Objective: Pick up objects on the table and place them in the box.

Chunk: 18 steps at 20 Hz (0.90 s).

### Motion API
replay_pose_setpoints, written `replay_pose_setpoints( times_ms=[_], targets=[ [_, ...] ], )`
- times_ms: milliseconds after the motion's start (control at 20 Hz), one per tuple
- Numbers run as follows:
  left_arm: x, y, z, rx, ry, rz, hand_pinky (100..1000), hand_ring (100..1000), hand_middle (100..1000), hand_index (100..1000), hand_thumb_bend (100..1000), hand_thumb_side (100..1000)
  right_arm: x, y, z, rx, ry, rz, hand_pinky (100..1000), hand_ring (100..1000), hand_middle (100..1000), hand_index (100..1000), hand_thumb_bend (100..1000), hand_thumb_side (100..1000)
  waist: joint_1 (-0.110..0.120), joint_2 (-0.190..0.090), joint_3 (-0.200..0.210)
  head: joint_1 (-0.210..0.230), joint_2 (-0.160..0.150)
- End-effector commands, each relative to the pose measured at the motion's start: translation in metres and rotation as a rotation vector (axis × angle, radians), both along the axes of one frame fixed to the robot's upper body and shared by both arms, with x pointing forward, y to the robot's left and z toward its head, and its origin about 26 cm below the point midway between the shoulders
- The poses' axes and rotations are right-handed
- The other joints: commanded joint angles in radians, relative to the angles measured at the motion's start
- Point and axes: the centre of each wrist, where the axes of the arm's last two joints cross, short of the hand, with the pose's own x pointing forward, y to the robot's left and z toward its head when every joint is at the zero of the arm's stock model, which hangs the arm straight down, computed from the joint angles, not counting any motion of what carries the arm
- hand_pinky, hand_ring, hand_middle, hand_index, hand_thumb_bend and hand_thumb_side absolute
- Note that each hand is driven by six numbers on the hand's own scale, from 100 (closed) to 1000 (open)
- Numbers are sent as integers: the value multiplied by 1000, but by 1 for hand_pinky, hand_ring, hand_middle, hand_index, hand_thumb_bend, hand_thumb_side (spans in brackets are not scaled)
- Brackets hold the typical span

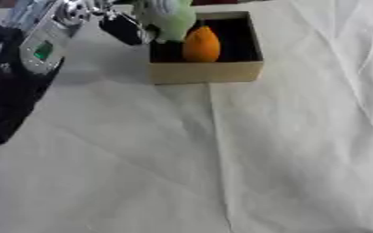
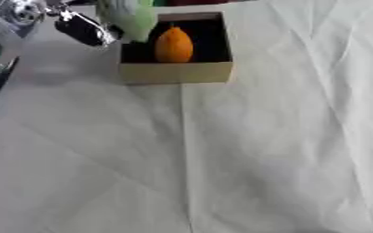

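White cloth covers the counter (image 1: 245,159). At the far end, the left hand (image 1: 130,28) holds a green thing (image 1: 170,18) right above the box (image 1: 205,72), beside the orange (image 1: 201,44) inside.

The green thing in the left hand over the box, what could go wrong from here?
The pale green object hangs over the box's near-left corner rather than its middle, so released now it might catch the box rim and tip outside. The orange fruit already lies just beside it and could deflect it. The left hand may nudge the box.
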Motion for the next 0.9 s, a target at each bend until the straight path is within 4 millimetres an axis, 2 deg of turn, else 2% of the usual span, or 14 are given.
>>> replay_pose_setpoints(
  times_ms=[50, 650, 800, 850, 900],
  targets=[
    [11, 5, 10, -22, -49, 28, 741, 681, 704, 859, 100, 266, -7, 3, 12, 0, -45, 14, 834, 867, 771, 800, 100, 715, -2, -16, -7, 10, -18],
    [35, 0, 14, -5, -133, 46, 748, 700, 714, 858, 100, 280, -11, 11, 18, 27, -58, 44, 835, 869, 769, 799, 100, 723, 13, 21, -69, 43, -65],
    [38, -1, 11, 12, -134, 48, 754, 710, 720, 861, 104, 307, -11, 10, 18, 32, -55, 44, 834, 868, 768, 797, 100, 725, 17, 24, -77, 43, -67],
    [39, -2, 11, 16, -135, 45, 755, 712, 722, 862, 119, 317, -12, 10, 17, 34, -54, 45, 834, 868, 768, 797, 100, 725, 18, 25, -79, 43, -67],
    [39, -3, 10, 20, -136, 43, 758, 717, 726, 864, 174, 373, -12, 10, 17, 35, -53, 47, 834, 868, 768, 797, 100, 726, 19, 26, -81, 44, -68]
  ],
)
